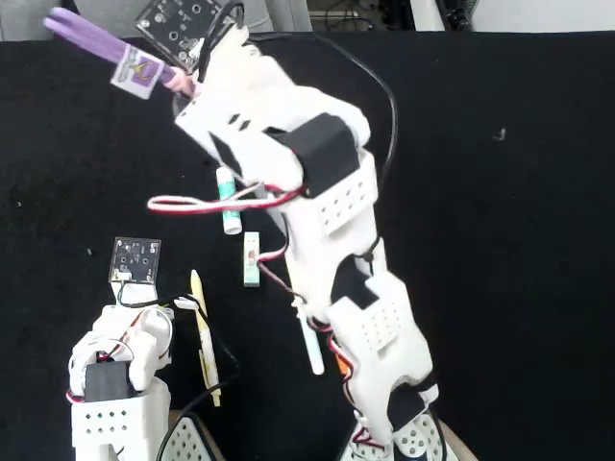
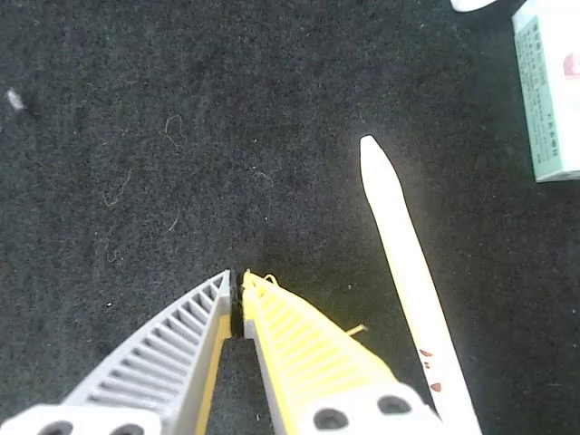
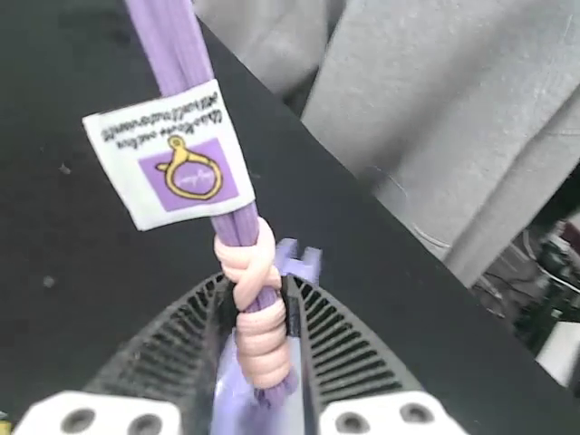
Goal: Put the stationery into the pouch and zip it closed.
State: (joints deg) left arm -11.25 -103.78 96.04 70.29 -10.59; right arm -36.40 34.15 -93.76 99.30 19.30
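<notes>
Bundle (image 1: 86, 36), purple, clenched in right hand (image 3: 258, 294), long axis pointing far-left; left hand (image 2: 237, 281) closed, empty.

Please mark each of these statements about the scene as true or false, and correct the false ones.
1. The right gripper is shut on the purple pouch. True.
2. The left gripper holds the cream pen. False: it is shut on nothing, and the pen lies beside it on the table.
3. The green-and-white eraser lies on the table. True.
4. All the stationery is already inside the pouch. False: the cream pen, the eraser and a white pen lie on the table, and the pouch is held up above it.
</notes>
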